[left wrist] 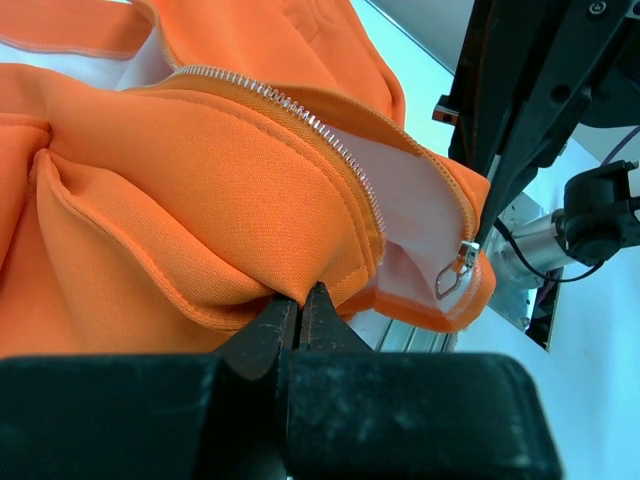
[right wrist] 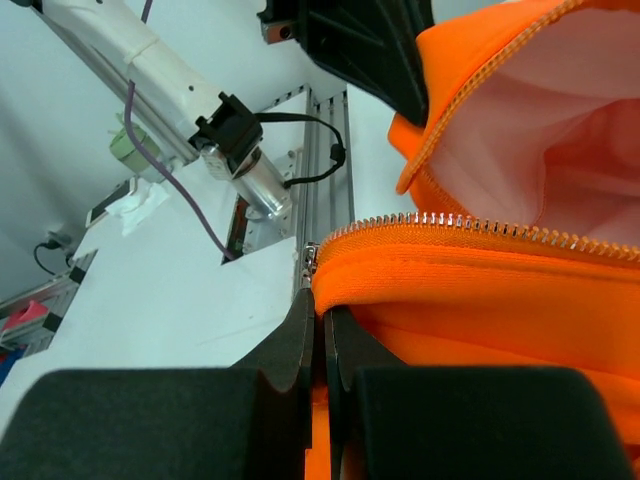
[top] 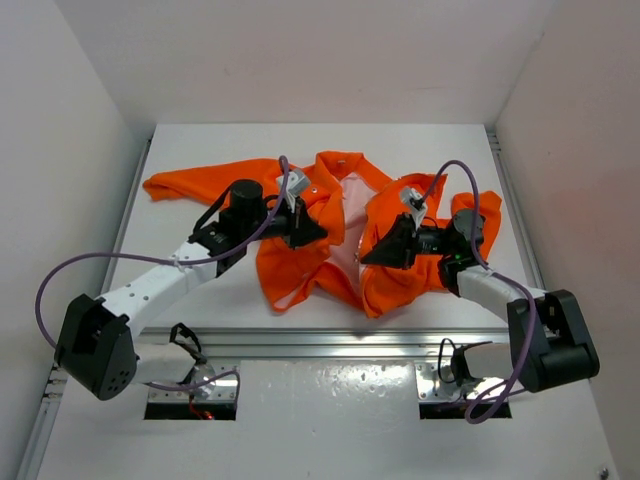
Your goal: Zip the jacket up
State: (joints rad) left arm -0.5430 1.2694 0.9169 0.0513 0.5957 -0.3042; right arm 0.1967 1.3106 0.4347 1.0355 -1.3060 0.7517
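**A:** Well, from above, where does the jacket (top: 290, 275) lie?

**B:** Spread open on the white table (top: 450, 150), collar away from the arm bases, pale lining (top: 345, 215) bare down its middle. The left gripper (top: 322, 235) sits on the jacket's panel on the left arm's side, and the right gripper (top: 366, 258) sits on the other panel. Both arms cross the jacket and hide part of its cloth. An aluminium rail (top: 330, 343) runs just past the jacket's hem.

**A:** And the left wrist view?

**B:** The jaws are pressed together, with a fold of the jacket's orange cloth pinched at their tips. A row of zipper teeth (left wrist: 310, 125) runs along the jacket's edge above that fold. A metal pull (left wrist: 455, 272) hangs at the jacket's far lower corner. The other arm's black body stands just beyond that corner and blocks the table behind it.

**A:** The right wrist view?

**B:** The fingers are clamped tight on the jacket's hem, right where a second row of teeth (right wrist: 480, 228) ends, and orange cloth shows between them. Black gripper parts loom over the jacket's far panel. A purple cable (right wrist: 170, 170) trails away from the jacket.
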